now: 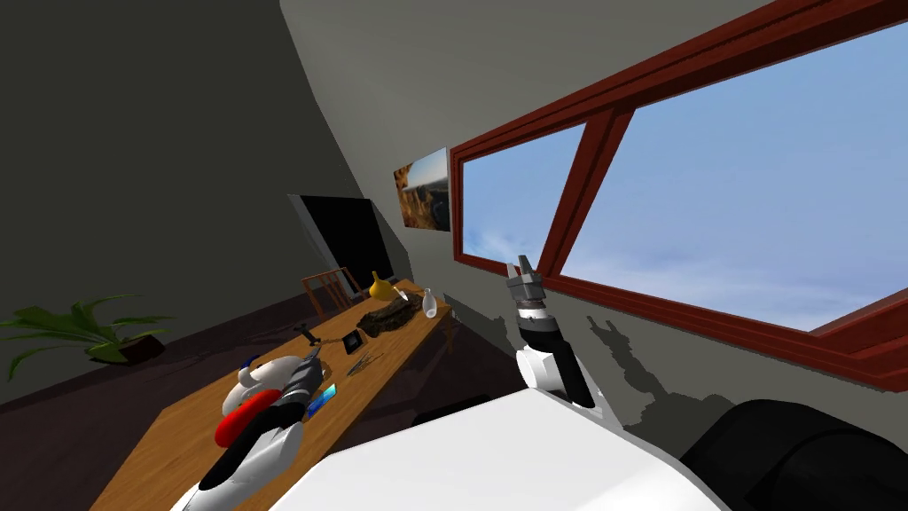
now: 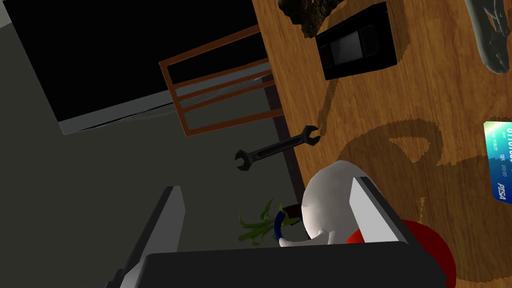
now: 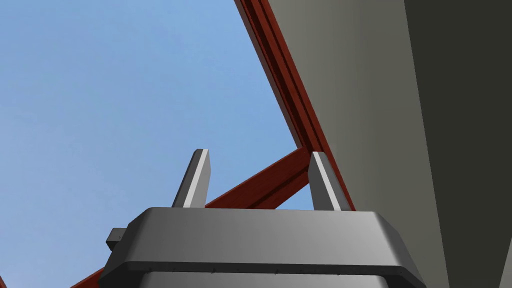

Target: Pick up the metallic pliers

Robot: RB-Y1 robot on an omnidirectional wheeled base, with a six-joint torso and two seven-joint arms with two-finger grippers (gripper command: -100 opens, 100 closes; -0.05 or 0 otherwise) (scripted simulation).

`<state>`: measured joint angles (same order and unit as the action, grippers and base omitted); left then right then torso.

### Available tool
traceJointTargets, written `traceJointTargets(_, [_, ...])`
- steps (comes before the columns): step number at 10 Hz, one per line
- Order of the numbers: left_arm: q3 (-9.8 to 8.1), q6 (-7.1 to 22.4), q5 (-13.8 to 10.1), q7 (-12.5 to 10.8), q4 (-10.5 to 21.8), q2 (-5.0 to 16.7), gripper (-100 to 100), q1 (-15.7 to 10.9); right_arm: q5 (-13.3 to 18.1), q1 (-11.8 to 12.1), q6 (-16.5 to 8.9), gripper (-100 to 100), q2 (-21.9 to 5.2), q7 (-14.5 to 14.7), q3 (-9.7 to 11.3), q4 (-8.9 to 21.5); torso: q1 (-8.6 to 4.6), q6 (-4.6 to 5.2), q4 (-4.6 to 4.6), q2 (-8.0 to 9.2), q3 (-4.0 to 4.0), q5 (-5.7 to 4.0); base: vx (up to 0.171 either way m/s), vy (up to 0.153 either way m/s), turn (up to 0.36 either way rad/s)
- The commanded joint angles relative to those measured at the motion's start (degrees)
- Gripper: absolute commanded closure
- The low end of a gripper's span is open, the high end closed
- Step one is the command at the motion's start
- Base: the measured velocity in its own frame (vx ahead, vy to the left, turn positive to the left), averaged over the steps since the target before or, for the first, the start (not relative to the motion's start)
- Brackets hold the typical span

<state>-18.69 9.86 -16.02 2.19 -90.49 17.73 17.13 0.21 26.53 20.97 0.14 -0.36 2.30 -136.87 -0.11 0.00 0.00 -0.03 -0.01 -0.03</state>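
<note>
One pair of grey pliers (image 2: 487, 42), curved handles, flat on wooden table (image 2: 400, 115).

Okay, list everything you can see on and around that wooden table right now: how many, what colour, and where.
table: one, brown wood, along the wall
pliers: one pair, grey, on the table past the card
wrench: one, black, overhanging the table edge
black box: one, black, on the table near the pliers
card: one, blue-green, on the table
white pot: one, white with a blue handle, close under the left gripper
red object: one, red, beside the white pot
yellow vase: one, yellow, table's far end
clear bottle: one, pale, table's far end
chair: one, brown, by the table
plant: one, green, on the floor
left gripper: jaws open, over the table edge
right gripper: jaws open, raised toward the window
</note>
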Motion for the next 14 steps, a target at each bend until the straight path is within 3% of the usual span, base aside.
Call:
traceJointTargets(1, [-0.67, 1.3, -0.6, -0.1, 2.9, 0.3, -100, -0.9, 0.0, 0.0, 0.0, 0, 0.0, 0.0, 0.0, 0.0, 0.0, 0.0, 0.0, 0.0, 0.0, 0.0, 0.016, -0.023, -0.067])
traceJointTargets(2, [-0.67, 1.3, -0.6, -0.1, 3.0, 0.3, -100, -0.9, 0.0, 0.0, 0.0, 0, 0.0, 0.0, 0.0, 0.0, 0.03, -0.05, 0.0, 0.02, 0.01, 0.0, 0.006, -0.006, 0.04])
traceJointTargets(3, [-2.17, 4.1, -2.0, -0.3, 5.1, 1.1, -100, -1.9, 0.0, 0.0, 0.0, 0, 0.0, 0.0, 0.0, 0.0, 0.08, -0.05, 0.01, 0.05, 0.02, 0.01, 0.013, -0.016, -0.194])
traceJointTargets(4, [-2.17, 4.2, -2.0, -0.3, 6.0, 1.1, -100, -1.9, 0.0, 0.0, 0.0, 0, 0.0, 0.0, 0.0, 0.0, 0.07, 0.0, 0.01, 0.02, 0.01, 0.01, 0.015, -0.009, -0.098])
traceJointTargets(7, [-5.07, 8.8, -4.8, -0.9, 11.8, 2.6, -100, -3.9, 0.0, 0.0, 0.0, 0, 0.0, 0.0, 0.0, 0.0, 0.07, -0.05, 0.0, 0.01, 0.01, 0.01, 0.019, -0.014, -0.138])
traceJointTargets(8, [-5.07, 10.3, -4.8, -0.9, 11.8, 2.6, -100, -3.9, 0.0, 0.0, 0.0, 0, 0.0, 0.0, 0.0, 0.0, 0.08, -0.02, 0.0, 0.01, 0.01, 0.01, 0.015, -0.005, -0.087])
traceJointTargets(11, [-7.81, 15.4, -7.8, -1.4, 17.1, 4.1, -100, -5.9, 0.0, 0.0, 0.0, 0, 0.0, 0.0, 0.0, 0.0, 0.13, -0.06, 0.0, 0.02, 0.01, 0.02, 0.019, 0.002, -0.142])
traceJointTargets(14, [-9.11, 19.4, -9.3, -1.7, 20.4, 4.9, -100, -6.9, 0.0, 0.0, 0.0, 0, 0.0, 0.0, 0.0, 0.0, 0.16, -0.03, 0.0, 0.02, 0.01, 0.03, 0.016, 0.012, -0.108])
